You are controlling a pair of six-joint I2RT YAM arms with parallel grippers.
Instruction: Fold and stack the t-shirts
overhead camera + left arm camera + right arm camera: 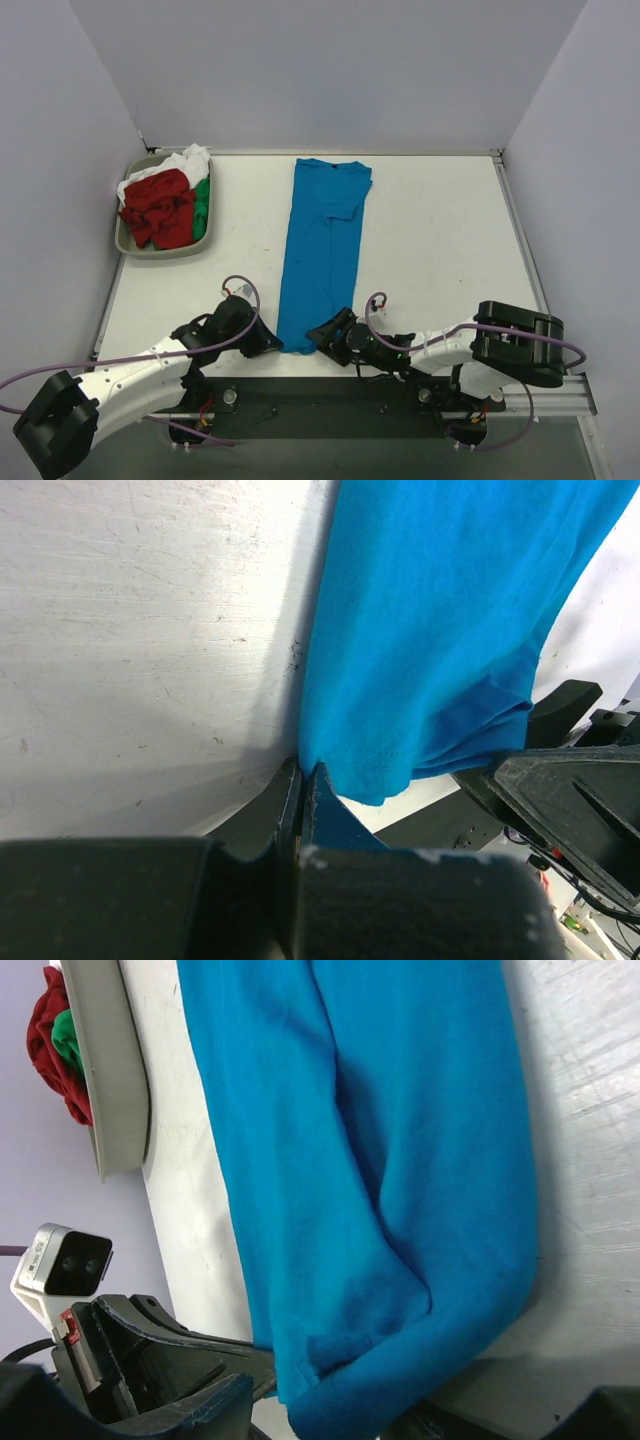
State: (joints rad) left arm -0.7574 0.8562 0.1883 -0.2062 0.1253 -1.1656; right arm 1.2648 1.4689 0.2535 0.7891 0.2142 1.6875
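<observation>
A bright blue t-shirt point(322, 250) lies on the white table, folded lengthwise into a long narrow strip that runs from the back to the near edge. My left gripper point(272, 343) is at its near left corner, and the left wrist view shows that gripper point(302, 775) shut on the blue hem point(340, 780). My right gripper point(322, 335) is at the near right corner. In the right wrist view its jaws point(340, 1410) stand apart, with the bunched blue hem point(400, 1360) between them. Red point(160, 205), green point(202, 205) and white point(185, 160) t-shirts lie heaped in the tray.
The grey oval tray point(135, 250) sits at the table's back left, also seen in the right wrist view point(115, 1080). Purple walls close in three sides. Both arms lie low along the near edge, their cables looping above them.
</observation>
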